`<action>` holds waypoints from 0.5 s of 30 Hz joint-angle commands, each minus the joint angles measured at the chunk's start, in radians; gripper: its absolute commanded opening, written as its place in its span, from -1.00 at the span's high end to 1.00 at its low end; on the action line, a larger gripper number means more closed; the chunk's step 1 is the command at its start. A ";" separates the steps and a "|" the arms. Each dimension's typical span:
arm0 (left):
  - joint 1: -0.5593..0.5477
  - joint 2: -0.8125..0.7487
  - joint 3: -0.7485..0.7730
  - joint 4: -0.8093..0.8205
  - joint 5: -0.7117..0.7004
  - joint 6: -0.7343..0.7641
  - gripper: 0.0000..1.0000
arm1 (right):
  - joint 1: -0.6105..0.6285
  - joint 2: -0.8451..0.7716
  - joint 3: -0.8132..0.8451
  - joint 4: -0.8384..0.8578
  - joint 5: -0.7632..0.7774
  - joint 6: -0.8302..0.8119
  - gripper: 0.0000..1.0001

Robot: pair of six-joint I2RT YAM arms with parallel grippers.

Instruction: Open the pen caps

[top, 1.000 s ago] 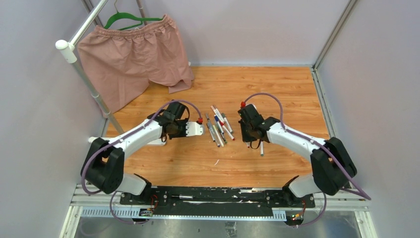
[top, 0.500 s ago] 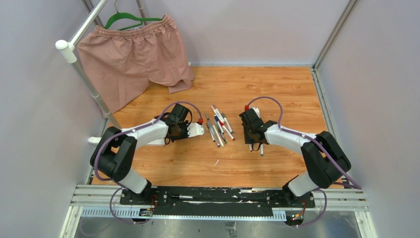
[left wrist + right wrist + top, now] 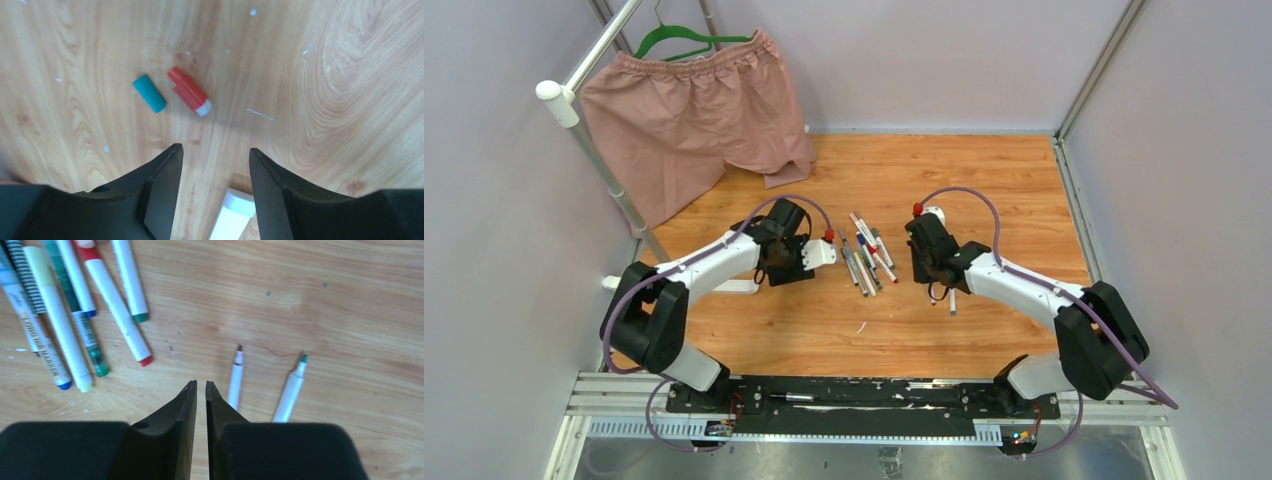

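In the left wrist view a red pen cap (image 3: 189,91) and a teal pen cap (image 3: 149,93) lie loose on the wooden table, just beyond my left gripper (image 3: 215,150). Its jaws stand open with nothing between them. In the right wrist view my right gripper (image 3: 200,384) is shut and empty, with only a thin slit between the jaws. Two uncapped pens lie right beside it, one red-tipped (image 3: 235,377) and one green-tipped (image 3: 291,389). A bunch of capped pens (image 3: 75,315) lies to the upper left. From above, those pens (image 3: 867,255) lie between the left gripper (image 3: 782,268) and the right gripper (image 3: 927,268).
The rounded end of a white bar (image 3: 232,216) lies on the table under the left gripper, and the bar (image 3: 742,287) runs beneath the left arm. Pink shorts (image 3: 689,115) hang on a green hanger from a rail at the back left. Grey walls close in the wooden table (image 3: 984,180).
My left gripper has opened. My right wrist has shifted a little over the table, and the pen bunch has stayed put.
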 commanded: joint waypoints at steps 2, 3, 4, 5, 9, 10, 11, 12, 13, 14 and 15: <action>0.022 -0.030 0.169 -0.208 0.095 -0.048 -0.15 | 0.020 0.072 0.033 0.009 -0.069 0.044 0.69; 0.031 -0.032 0.198 -0.236 0.113 -0.059 -0.15 | 0.019 0.086 0.032 0.016 -0.073 0.047 0.69; 0.042 -0.035 0.223 -0.263 0.132 -0.071 -0.16 | 0.015 0.096 0.022 0.024 -0.072 0.051 0.69; 0.050 -0.039 0.247 -0.286 0.141 -0.078 -0.17 | 0.009 0.103 0.007 0.036 -0.075 0.057 0.69; 0.062 -0.041 0.335 -0.370 0.116 -0.115 -0.24 | -0.063 0.093 -0.075 0.092 -0.119 0.070 0.69; 0.062 -0.041 0.346 -0.387 0.110 -0.129 -0.26 | -0.071 0.087 -0.092 0.096 -0.118 0.068 0.69; 0.062 -0.042 0.365 -0.404 0.104 -0.141 -0.27 | -0.085 0.081 -0.103 0.099 -0.118 0.062 0.69; 0.062 -0.044 0.380 -0.417 0.102 -0.154 -0.29 | -0.096 0.070 -0.112 0.099 -0.120 0.057 0.69; 0.063 -0.049 0.392 -0.423 0.102 -0.169 -0.40 | -0.105 0.061 -0.118 0.099 -0.119 0.050 0.68; 0.062 -0.055 0.400 -0.427 0.106 -0.182 -0.50 | -0.108 0.052 -0.119 0.095 -0.116 0.043 0.68; 0.062 -0.063 0.407 -0.427 0.111 -0.192 -0.52 | -0.109 0.044 -0.116 0.091 -0.113 0.037 0.68</action>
